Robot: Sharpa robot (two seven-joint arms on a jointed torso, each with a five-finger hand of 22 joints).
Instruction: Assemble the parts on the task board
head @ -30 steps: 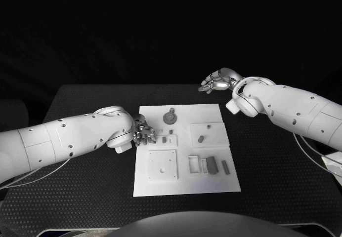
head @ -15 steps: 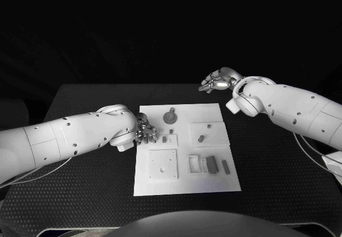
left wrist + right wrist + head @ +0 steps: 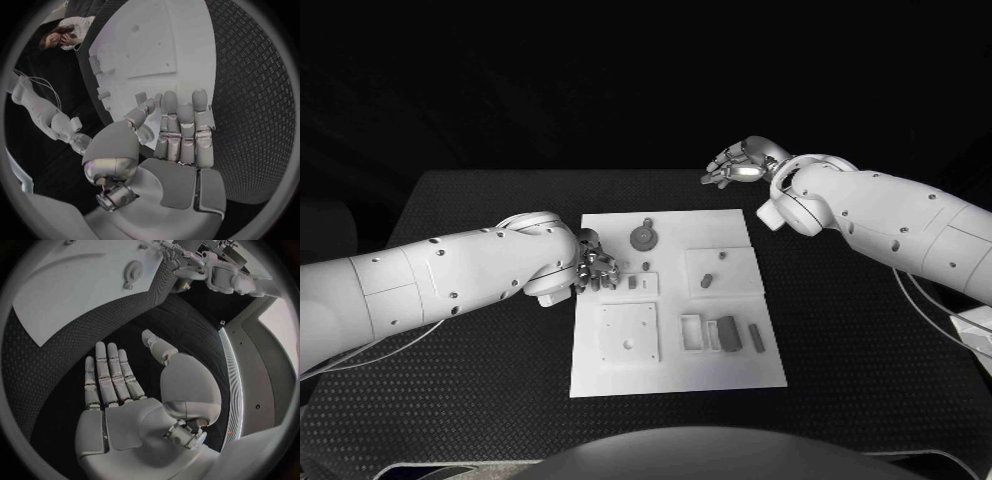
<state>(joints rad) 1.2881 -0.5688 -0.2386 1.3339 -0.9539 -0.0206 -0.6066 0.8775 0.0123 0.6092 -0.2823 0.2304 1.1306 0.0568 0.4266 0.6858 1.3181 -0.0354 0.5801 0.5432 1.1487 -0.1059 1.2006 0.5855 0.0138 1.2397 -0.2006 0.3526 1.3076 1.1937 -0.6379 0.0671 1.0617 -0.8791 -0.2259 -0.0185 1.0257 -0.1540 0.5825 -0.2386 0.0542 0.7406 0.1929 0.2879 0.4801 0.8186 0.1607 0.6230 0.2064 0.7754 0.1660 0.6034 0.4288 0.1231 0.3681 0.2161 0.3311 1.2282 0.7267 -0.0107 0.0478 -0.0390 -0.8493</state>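
The left hand (image 3: 593, 268) sits left of centre in the head view, at the left edge of the task board (image 3: 675, 375). Its fingers (image 3: 181, 130) are curled and close together over the board's edge, the thumb tip closed up to the index fingertip, and it holds a small part between them. The right hand (image 3: 743, 162) hangs in the upper right of the frame, above the far edge of the desk (image 3: 473, 400) and well apart from the board; in the right wrist view its palm is flat, fingers (image 3: 109, 372) extended, nothing in it.

Just right of the left hand a small grey part (image 3: 633, 282) stands on the board. Higher on the board lies a round toothed part (image 3: 643, 238). Right of centre, a square recess holds a short peg (image 3: 708, 280). Lower, a pale square plate (image 3: 629, 333) lies at the board's left side; beside it a light rectangular frame (image 3: 692, 333), a dark block (image 3: 727, 332) and a thin bar (image 3: 756, 338) sit in a row.
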